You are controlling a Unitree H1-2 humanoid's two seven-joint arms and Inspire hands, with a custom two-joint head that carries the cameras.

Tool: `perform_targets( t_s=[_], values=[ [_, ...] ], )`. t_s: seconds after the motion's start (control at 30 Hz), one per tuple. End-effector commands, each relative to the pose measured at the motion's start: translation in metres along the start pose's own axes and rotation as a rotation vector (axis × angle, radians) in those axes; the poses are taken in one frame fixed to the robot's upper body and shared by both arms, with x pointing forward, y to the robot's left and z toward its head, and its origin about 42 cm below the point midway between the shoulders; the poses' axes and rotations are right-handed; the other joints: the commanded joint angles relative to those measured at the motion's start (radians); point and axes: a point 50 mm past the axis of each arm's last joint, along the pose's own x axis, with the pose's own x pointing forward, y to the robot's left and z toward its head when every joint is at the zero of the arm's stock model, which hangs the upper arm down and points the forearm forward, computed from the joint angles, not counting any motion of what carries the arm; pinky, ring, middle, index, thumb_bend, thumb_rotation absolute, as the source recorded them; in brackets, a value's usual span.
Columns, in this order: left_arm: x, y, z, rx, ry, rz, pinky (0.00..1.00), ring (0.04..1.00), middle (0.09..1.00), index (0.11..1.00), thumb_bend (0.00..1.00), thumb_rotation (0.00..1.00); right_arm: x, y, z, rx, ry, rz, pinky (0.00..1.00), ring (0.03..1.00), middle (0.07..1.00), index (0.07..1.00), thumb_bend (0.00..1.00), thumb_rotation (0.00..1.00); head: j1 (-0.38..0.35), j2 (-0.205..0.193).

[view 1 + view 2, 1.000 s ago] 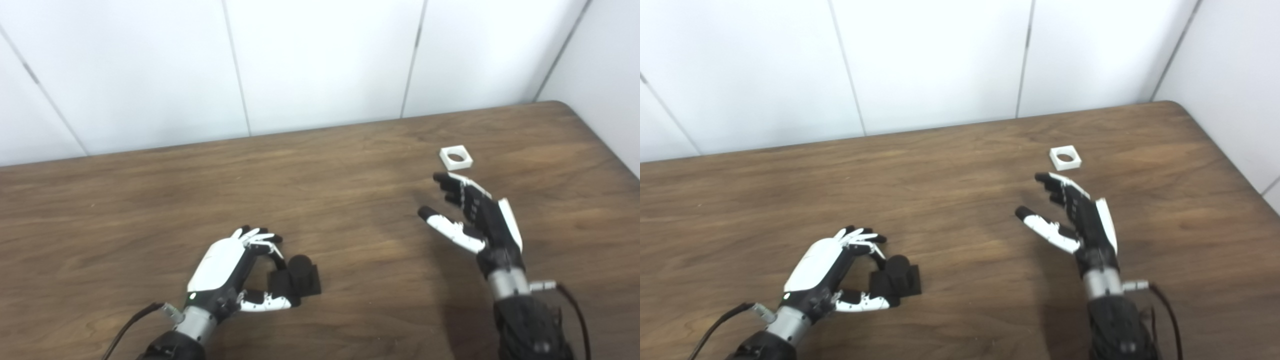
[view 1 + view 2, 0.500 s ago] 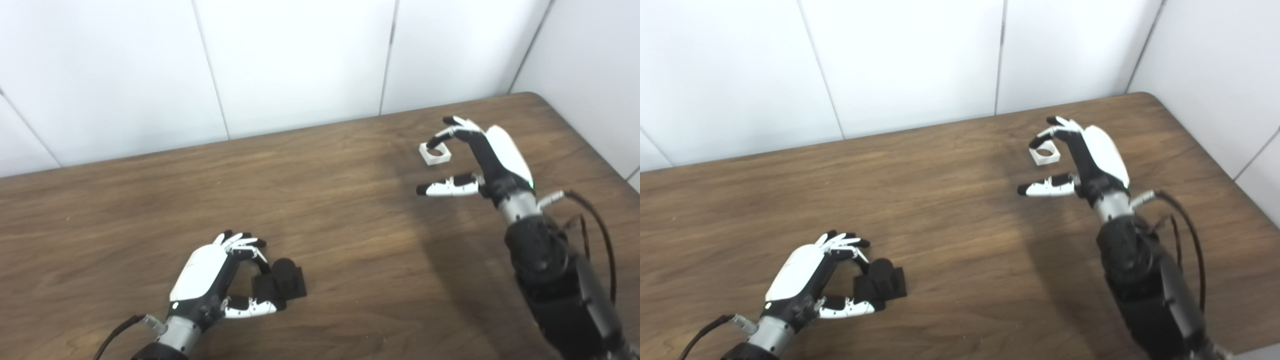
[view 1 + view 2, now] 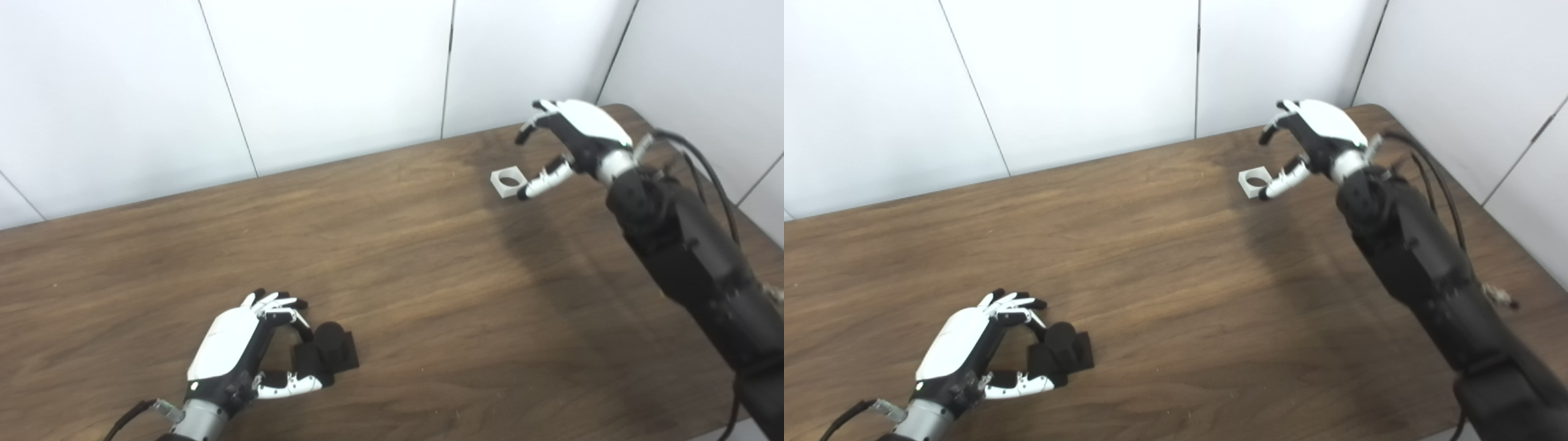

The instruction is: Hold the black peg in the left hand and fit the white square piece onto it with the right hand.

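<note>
Now, on the left, my left hand (image 3: pixel 236 349) is as it was a second ago: fingers curled loosely around the black peg (image 3: pixel 327 355), which still sits on the table (image 3: pixel 404 269), not lifted. To the right, my right hand (image 3: pixel 566 141) has travelled out from mid-table and hangs open over the white square piece (image 3: pixel 508 182), thumb just beside it, holding nothing. So the pick-up is set up, I judge, not made. Count: one peg, one square piece, two hands.
</note>
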Motion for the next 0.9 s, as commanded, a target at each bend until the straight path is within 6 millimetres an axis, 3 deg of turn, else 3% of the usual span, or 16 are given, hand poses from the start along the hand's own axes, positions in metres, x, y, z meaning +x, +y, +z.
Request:
perform_targets(
  t_s=[0.0, 0.27, 0.87],
  values=[
    [-0.004, -0.004, -0.005, 0.013, 0.023, -0.055, 1.0, 0.877, 0.796, 0.485, 0.52, 0.05, 0.013, -0.032, 0.006, -0.073, -0.023, -0.034, 1.0, 1.0, 0.966, 0.679, 0.88, 0.17, -0.001, 0.001],
    [-0.004, -0.007, -0.005, 0.01, 0.024, -0.059, 1.0, 0.875, 0.797, 0.485, 0.52, 0.05, 0.041, -0.039, 0.02, -0.161, 0.006, 0.04, 1.0, 1.0, 0.965, 0.739, 0.89, 0.17, -0.006, -0.002],
    [-0.006, -0.01, 0.0, 0.001, 0.028, -0.065, 1.0, 0.881, 0.8, 0.485, 0.52, 0.05, 0.059, -0.027, 0.02, -0.269, 0.079, 0.136, 0.97, 1.0, 0.942, 0.693, 0.87, 0.13, 0.009, 0.01]
  ],
)
